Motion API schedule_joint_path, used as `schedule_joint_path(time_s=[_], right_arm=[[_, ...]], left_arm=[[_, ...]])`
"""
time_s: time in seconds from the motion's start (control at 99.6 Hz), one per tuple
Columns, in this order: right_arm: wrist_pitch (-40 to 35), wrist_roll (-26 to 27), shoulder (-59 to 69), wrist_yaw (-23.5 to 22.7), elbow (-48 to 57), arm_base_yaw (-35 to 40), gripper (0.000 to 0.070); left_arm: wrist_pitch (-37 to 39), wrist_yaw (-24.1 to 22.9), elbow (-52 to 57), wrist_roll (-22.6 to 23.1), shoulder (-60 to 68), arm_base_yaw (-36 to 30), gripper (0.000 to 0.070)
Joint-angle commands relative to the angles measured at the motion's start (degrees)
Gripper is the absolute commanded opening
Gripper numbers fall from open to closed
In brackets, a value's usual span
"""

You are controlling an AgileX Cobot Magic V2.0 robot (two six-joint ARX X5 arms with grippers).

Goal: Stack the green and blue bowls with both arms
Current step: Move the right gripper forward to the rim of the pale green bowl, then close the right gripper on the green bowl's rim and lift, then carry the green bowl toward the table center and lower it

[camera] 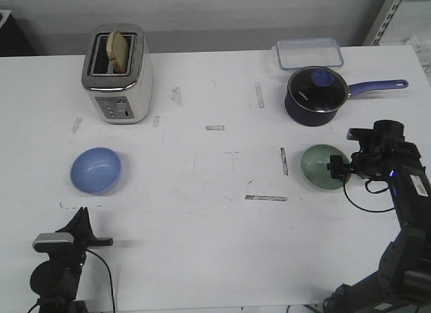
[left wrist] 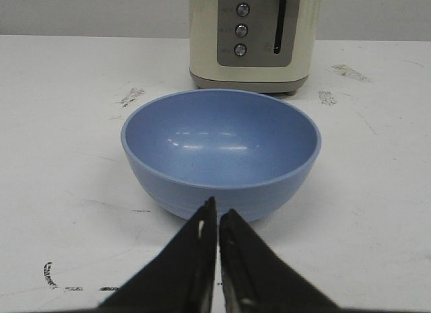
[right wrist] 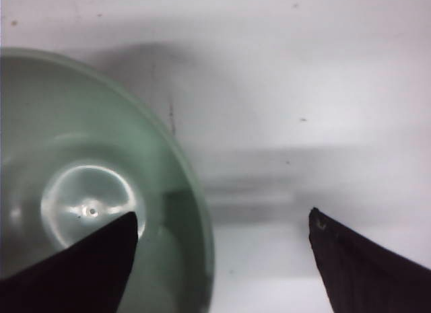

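As you scan the front view from left to right, your left gripper (camera: 84, 222) comes first, low at the near left of the white table (camera: 215, 259), its fingers pressed together on nothing. Just beyond it sits the blue bowl (camera: 96, 169), upright and empty; the left wrist view shows the fingertips aimed at the bowl's near wall but short of it, which suggests this arm is lined up and waiting. Behind the bowl stands a cream toaster (camera: 118, 74) with a slice of bread (camera: 119, 51) poking up. Across the bare, scuffed middle, far right, the green bowl (camera: 320, 166) rests upright, well apart from the blue one. Your right gripper (camera: 340, 166) hangs over its right edge with fingers spread wide; in the right wrist view one finger is over the bowl's inside and the other outside the rim, likely placed to pinch the wall. Nothing is gripped yet. Behind sit a navy saucepan (camera: 315, 96) and a clear container (camera: 308, 54), against a plain pale wall.
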Motion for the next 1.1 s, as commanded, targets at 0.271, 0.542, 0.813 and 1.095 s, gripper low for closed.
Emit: schedule_joint_path(time_s=[0.271,0.542,0.813,1.095], right_arm=[[1.22,-0.52,0.98,0.04,0.9,-0.04,0.0],[0.46,0.61,-0.26,-0.04,3.41,0.04,0.0],[-1.03,1.77,-7.85,-1.84,9.22,4.98,0.0],[-1.66,7.89,-13.33,-9.9,9.66,20.7,0.0]], left_arm=[[0.52,-0.09,-1.16,-0.13,-0.11,-0.04,0.0002],[0.55,-0.09,-1.16,-0.15,-0.11,-0.04,0.0002],[0.57,-0.09,-1.16,-0.15,-0.11,-0.04,0.0001],[0.55,-0.09,-1.16,-0.15,-0.11,-0.04,0.0001]])
